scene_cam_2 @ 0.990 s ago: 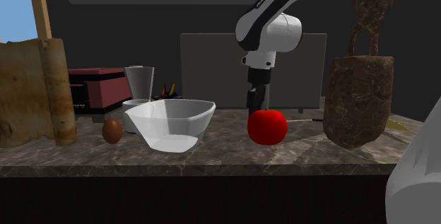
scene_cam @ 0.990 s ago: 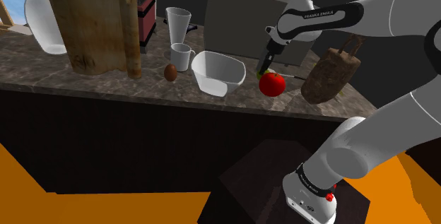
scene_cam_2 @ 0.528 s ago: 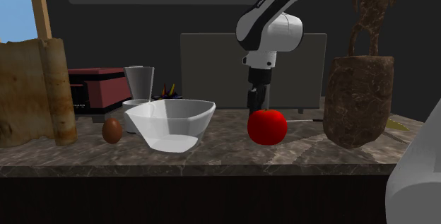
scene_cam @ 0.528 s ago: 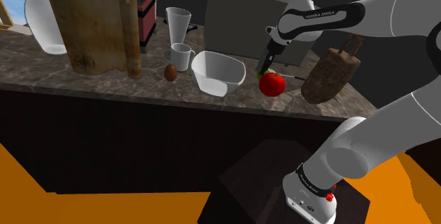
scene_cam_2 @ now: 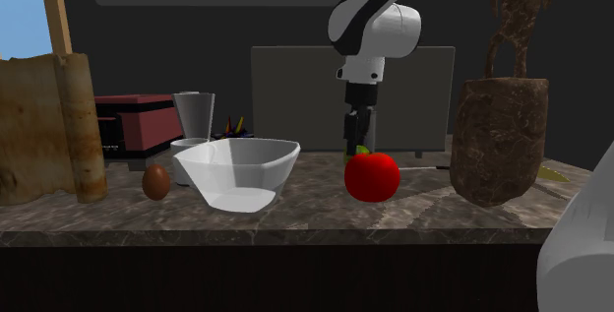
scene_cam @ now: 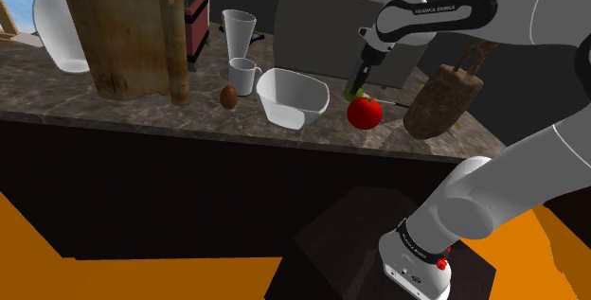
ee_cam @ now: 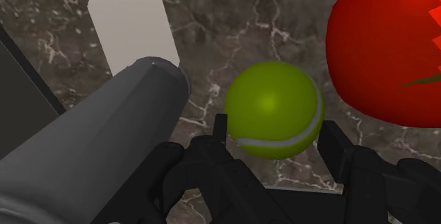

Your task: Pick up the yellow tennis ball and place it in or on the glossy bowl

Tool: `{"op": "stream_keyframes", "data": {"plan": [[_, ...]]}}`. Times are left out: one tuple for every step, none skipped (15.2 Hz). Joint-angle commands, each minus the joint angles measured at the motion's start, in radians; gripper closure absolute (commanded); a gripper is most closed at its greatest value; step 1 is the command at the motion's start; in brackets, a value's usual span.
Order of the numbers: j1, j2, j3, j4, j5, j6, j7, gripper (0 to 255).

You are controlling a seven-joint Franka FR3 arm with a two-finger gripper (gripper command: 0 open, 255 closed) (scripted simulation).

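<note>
The gripper (ee_cam: 274, 133) is clamped on the ball (ee_cam: 274, 109), one finger on each side. It hangs just behind the apple (scene_cam_2: 372, 175), with the ball peeking over the apple's top in the second exterior view.

The main risk is a slip. The fingers (ee_cam: 220, 129) seem to catch the ball only at their tips, low on its curve. A quick swing could squeeze it out, and it would then roll off across the surface (scene_cam_2: 295, 212).

The apple is the second worry. It sits close to the ball, so a sideways move made too low could knock it rolling. The bowl (scene_cam_2: 241, 172) stands beyond the apple, toward the second exterior view's left, so I judge a higher lift is needed before crossing. The gripper would also have to let go low over the bowl, or the ball could bounce off the glossy sloping wall.

The ball is round and yellow-green, with a pale curved seam and a soft highlight.
</note>
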Motion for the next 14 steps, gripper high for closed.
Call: {"op": "stream_keyframes", "data": {"plan": [[0.000,-0.010,0.004,0.018,-0.002,-0.028,0.004,255],[0.000,-0.014,0.005,0.028,-0.003,-0.042,0.005,255],[0.000,-0.017,0.006,0.039,-0.003,-0.055,0.006,255],[0.000,-0.020,0.008,0.050,-0.004,-0.069,0.007,255],[0.001,-0.022,0.009,0.061,-0.004,-0.083,0.008,255],[0.001,-0.024,0.010,0.073,-0.004,-0.096,0.009,255],[0.001,-0.026,0.011,0.084,-0.004,-0.110,0.010,255],[0.001,-0.028,0.012,0.096,-0.005,-0.123,0.010,255],[0.002,-0.030,0.014,0.108,-0.005,-0.137,0.011,255],[0.002,-0.031,0.015,0.120,-0.004,-0.151,0.012,255],[0.002,-0.032,0.016,0.133,-0.004,-0.164,0.012,255],[0.003,-0.033,0.017,0.145,-0.004,-0.177,0.012,255],[0.003,-0.034,0.017,0.158,-0.004,-0.191,0.013,255],[0.004,-0.035,0.018,0.171,-0.004,-0.204,0.013,255]]}}
